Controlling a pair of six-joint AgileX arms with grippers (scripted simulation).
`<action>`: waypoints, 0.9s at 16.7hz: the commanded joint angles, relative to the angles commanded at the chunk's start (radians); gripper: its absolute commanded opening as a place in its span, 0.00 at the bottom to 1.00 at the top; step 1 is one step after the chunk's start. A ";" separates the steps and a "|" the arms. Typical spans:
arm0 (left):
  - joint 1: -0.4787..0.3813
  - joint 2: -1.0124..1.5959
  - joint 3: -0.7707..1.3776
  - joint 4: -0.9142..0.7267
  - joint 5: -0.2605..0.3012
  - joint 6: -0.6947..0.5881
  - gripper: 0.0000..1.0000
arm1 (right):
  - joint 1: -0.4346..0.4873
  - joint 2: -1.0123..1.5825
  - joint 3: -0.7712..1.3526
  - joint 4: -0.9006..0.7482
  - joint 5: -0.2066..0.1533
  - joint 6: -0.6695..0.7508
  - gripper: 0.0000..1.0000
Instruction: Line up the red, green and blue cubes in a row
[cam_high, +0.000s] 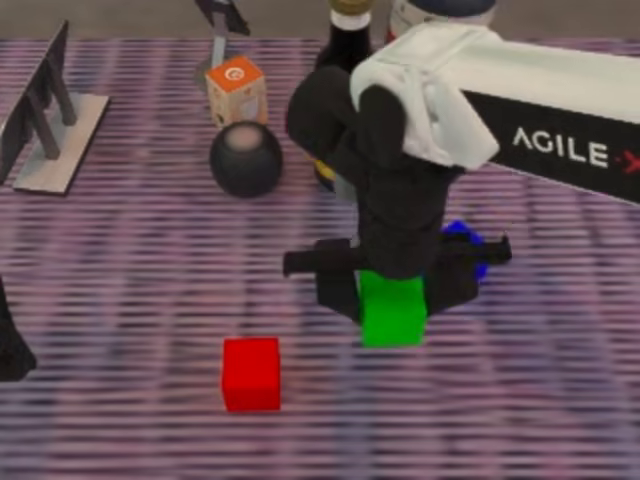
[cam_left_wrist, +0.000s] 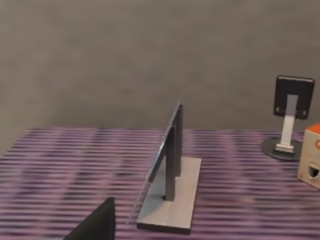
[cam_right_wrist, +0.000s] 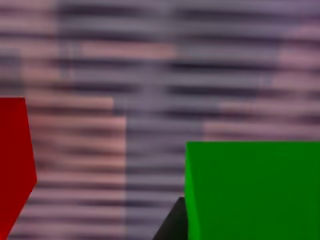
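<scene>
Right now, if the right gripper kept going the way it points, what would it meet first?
The right gripper points down at the table, with the green cube right at it. It would probably press that cube against the table first; whether the cube is lifted is unclear.

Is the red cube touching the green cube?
Apart. In the top view, a strip of striped table lies between the red cube and the green cube. The right wrist view shows the same gap.
</scene>
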 joint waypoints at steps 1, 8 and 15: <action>0.000 0.000 0.000 0.000 0.000 0.000 1.00 | 0.030 -0.015 -0.013 0.005 0.001 0.049 0.00; 0.000 0.000 0.000 0.000 0.000 0.000 1.00 | 0.089 -0.048 -0.041 0.017 0.003 0.139 0.00; 0.000 0.000 0.000 0.000 0.000 0.000 1.00 | 0.087 -0.006 -0.144 0.167 0.002 0.142 0.00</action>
